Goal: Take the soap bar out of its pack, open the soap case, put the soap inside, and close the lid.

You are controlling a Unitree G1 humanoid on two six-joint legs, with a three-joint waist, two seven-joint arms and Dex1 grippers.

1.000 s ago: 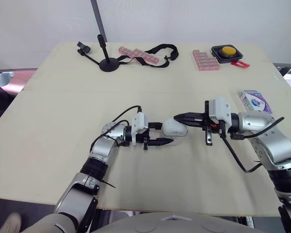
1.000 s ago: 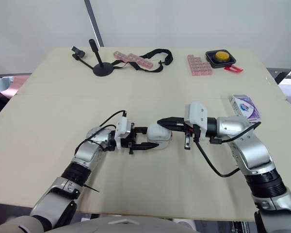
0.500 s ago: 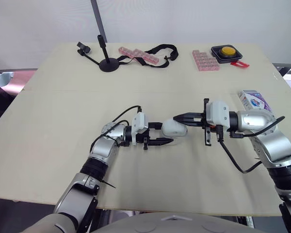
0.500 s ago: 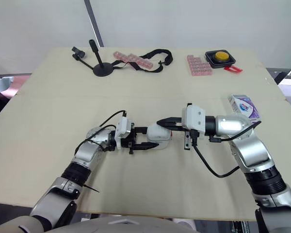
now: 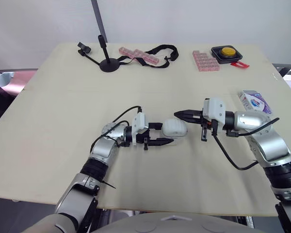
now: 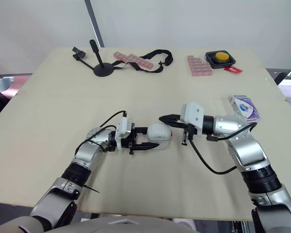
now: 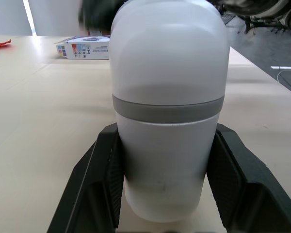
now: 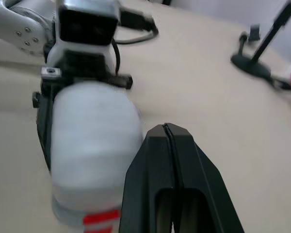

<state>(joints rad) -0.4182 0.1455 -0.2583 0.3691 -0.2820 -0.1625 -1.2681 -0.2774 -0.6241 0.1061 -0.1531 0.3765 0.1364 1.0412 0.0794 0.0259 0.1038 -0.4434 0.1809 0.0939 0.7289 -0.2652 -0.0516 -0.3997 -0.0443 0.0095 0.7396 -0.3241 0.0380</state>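
Pale beige table [image 5: 53,160] runs well past the left gripper [image 5: 165,133] and right gripper [image 5: 176,114] on every side. A board seam [image 5: 63,91] crosses it beyond both grippers. Plain white wall [image 5: 194,19] behind the far edge. Grey pole [image 5: 98,17] rises against the wall, far beyond the left gripper. Dark grey floor [image 5: 24,211] below the near edge, outward of the left gripper. Light is even, shadows soft.

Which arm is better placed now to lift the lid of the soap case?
Probably the right. The left tool grips the soap case, so it is busy. The right tool, shut and empty, has its tips close beside the case's free end.
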